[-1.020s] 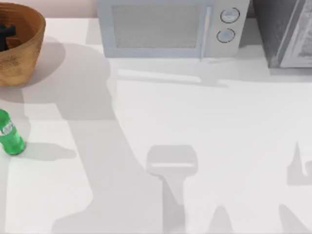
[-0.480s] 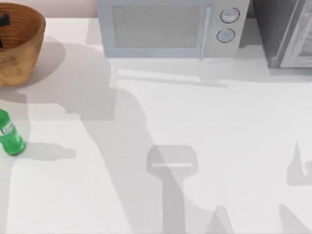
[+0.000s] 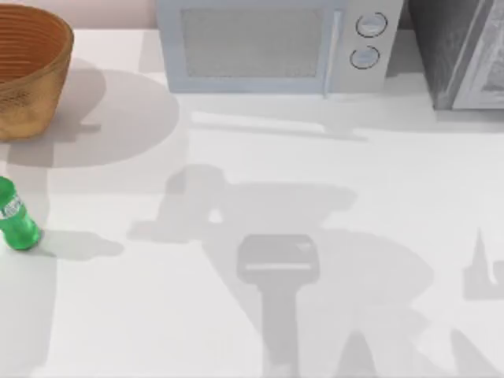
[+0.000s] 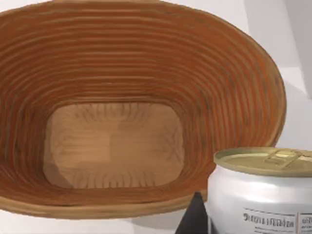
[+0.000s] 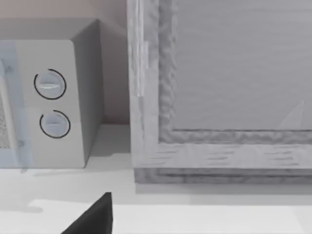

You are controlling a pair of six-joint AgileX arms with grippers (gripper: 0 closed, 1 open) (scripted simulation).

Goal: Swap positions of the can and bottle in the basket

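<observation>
The wicker basket (image 3: 31,87) stands at the table's back left, and its brown floor (image 4: 112,144) is bare. In the left wrist view the white can (image 4: 261,190) with its dull gold top hangs close to the camera, above the basket's near rim. My left gripper (image 4: 253,222) is shut on the can, with one dark finger (image 4: 191,220) showing beside it. The green bottle (image 3: 16,216) stands upright on the table at the left edge, in front of the basket. My right gripper (image 5: 95,222) shows as a single dark fingertip at the bottom left of the right wrist view.
A grey microwave (image 3: 272,43) with two round knobs (image 5: 48,84) stands at the back middle. A larger grey cabinet (image 3: 465,51) sits at the back right. Arm shadows lie across the white table (image 3: 315,165).
The dark left gripper seen inside the basket in the top view has lifted out past the left edge. Its shadow has swung right across the table. The bottle has stayed put.
</observation>
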